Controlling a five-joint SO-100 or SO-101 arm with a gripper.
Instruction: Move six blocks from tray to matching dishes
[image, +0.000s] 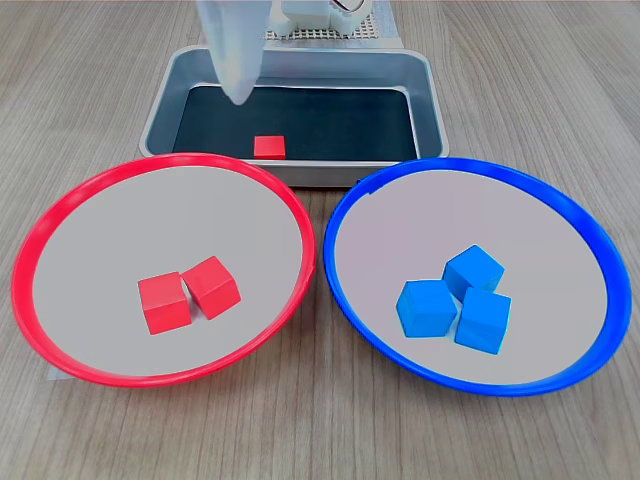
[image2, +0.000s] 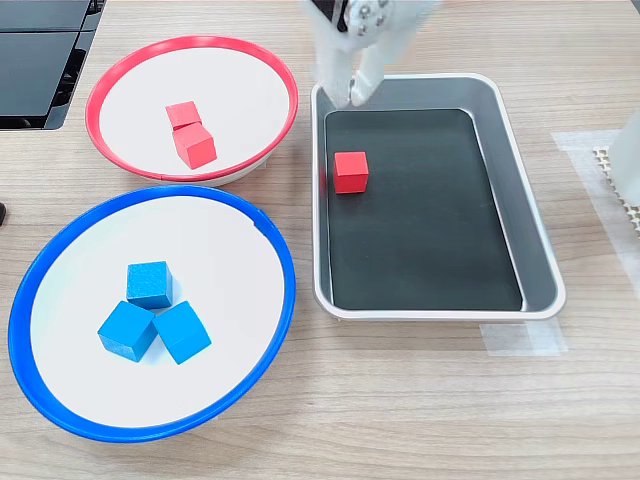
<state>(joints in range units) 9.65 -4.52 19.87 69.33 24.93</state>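
My gripper (image2: 350, 92) hangs empty over the tray's (image2: 535, 235) corner nearest the red dish (image: 40, 240); whether its jaws are spread, I can't tell.

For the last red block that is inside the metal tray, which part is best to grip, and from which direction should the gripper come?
Probably from straight above, closing on two opposite side faces of the red block. It sits flat on the dark floor of the tray, but close to one long wall, so a sideways approach looks blocked. The gripper hangs empty above the tray's corner.
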